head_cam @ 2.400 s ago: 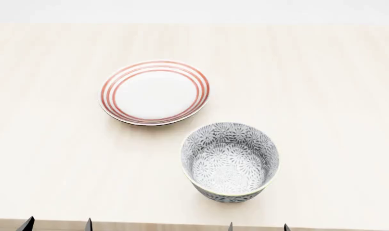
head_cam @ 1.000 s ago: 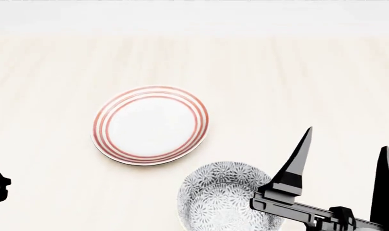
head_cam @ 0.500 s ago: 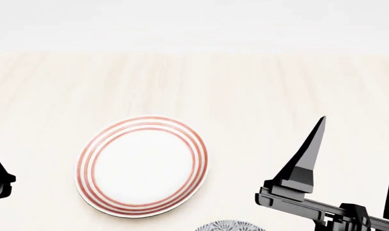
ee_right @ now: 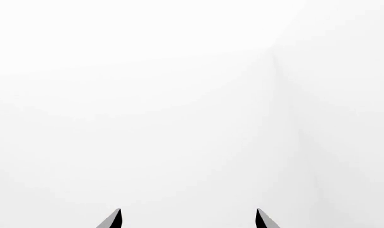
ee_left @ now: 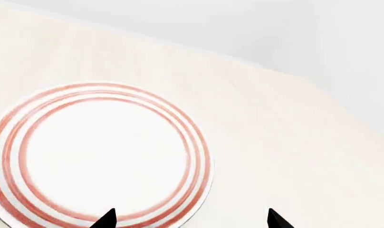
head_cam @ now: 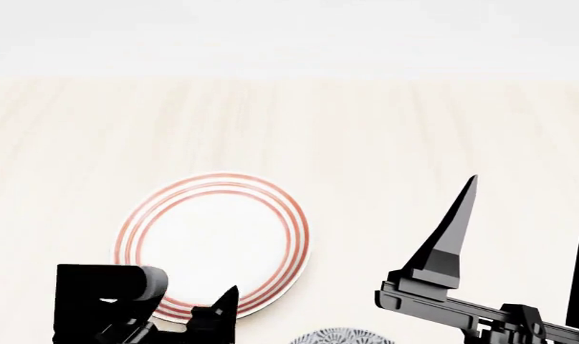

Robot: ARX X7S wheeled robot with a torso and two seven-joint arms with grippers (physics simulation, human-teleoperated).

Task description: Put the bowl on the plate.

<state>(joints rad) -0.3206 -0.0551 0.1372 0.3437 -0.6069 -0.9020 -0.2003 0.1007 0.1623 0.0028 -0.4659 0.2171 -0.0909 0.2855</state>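
The plate [head_cam: 213, 240], white with red-orange rings, lies on the pale wooden table [head_cam: 385, 129] left of centre. Only the top rim of the patterned bowl [head_cam: 342, 335] shows, at the head view's bottom edge, just right of the plate. My left gripper [ee_left: 190, 217] is open over the plate's [ee_left: 100, 156] near right edge, with one fingertip [head_cam: 228, 295] above the rim. My right gripper [head_cam: 530, 197] stands open and empty, raised to the right of the bowl. In the right wrist view the right gripper [ee_right: 187, 217] faces only blank white.
The table's far edge [head_cam: 289, 76] runs across the head view, with a white background behind it. A corner edge of the table [ee_left: 344, 109] shows in the left wrist view, beyond the plate.
The head view has tilted up, so the bowl has slid to the bottom edge. In the last half second my left arm came in from the left over the plate's near edge. The right gripper barely moved.
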